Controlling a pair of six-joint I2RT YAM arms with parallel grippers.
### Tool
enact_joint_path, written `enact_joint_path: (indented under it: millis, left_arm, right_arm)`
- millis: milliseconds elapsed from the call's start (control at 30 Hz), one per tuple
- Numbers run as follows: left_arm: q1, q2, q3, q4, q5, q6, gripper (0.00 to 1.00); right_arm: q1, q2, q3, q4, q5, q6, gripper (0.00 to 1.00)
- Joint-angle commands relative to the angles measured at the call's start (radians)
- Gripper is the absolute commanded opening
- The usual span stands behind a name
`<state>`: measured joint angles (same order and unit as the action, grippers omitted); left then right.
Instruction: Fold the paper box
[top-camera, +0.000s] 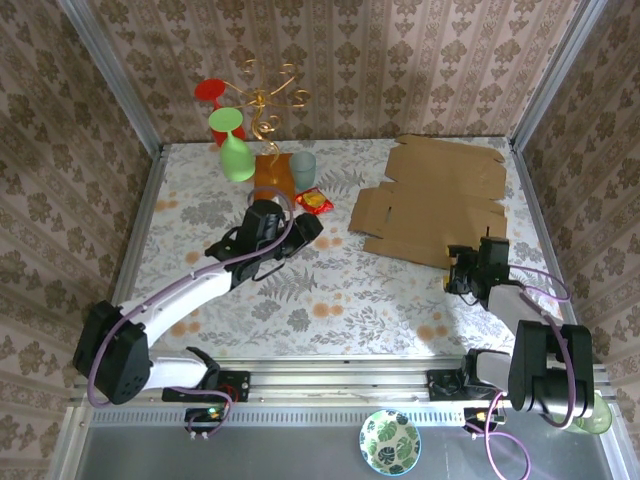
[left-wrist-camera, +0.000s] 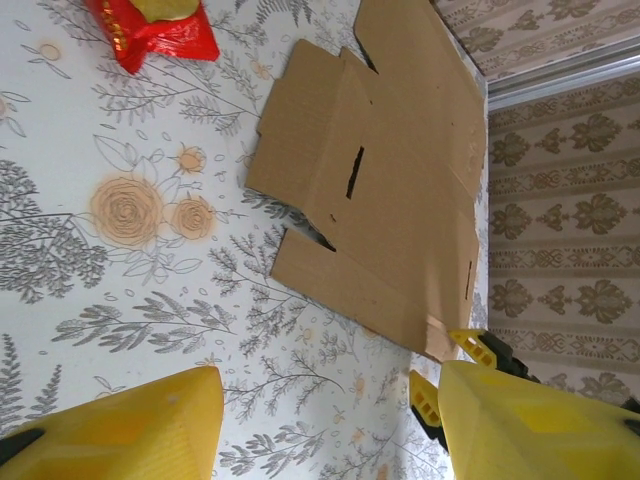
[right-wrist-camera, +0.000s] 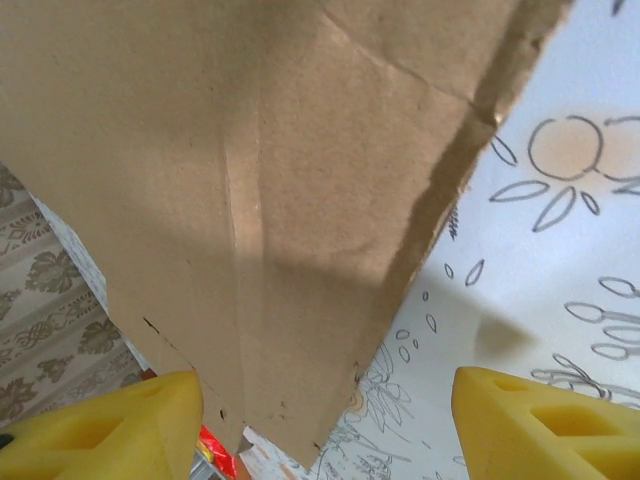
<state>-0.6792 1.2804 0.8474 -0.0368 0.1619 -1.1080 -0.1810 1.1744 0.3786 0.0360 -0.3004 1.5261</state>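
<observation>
Paper box (top-camera: 430, 200) — near corner lies between parted jaws of right gripper (top-camera: 463, 270).

Right wrist: paper box (right-wrist-camera: 300, 200) runs off frame at 12 and 9 o'clock; its low corner hides all but a red sliver (right-wrist-camera: 212, 458) at 7 o'clock, identity unclear. Left wrist: red packet (left-wrist-camera: 150, 30) cut at 11 o'clock. Top view: right end effector (top-camera: 458, 268) at box's near corner, contact too small to judge; green vessel (top-camera: 593, 415) half behind arm base (top-camera: 540, 375), 5 o'clock.
</observation>
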Motion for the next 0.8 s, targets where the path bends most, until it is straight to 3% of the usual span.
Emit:
enact_joint_path:
  millis: [0, 133, 400, 767]
  left_arm:
    - [0.011, -0.04, -0.014, 0.01, 0.016, -0.013, 0.59]
    - [0.015, -0.051, -0.024, 0.019, 0.018, -0.019, 0.59]
    - [0.018, -0.056, -0.027, 0.037, 0.04, -0.019, 0.59]
    - [0.018, -0.091, -0.048, 0.044, 0.035, -0.025, 0.58]
  right_arm:
    - [-0.006, -0.119, -0.024, -0.074, 0.017, -0.005, 0.68]
    - [-0.028, -0.152, -0.085, -0.03, 0.017, -0.001, 0.68]
    - [-0.081, 0.064, -0.07, 0.228, -0.045, -0.07, 0.63]
    - [-0.101, 0.282, -0.081, 0.607, -0.046, -0.059, 0.45]
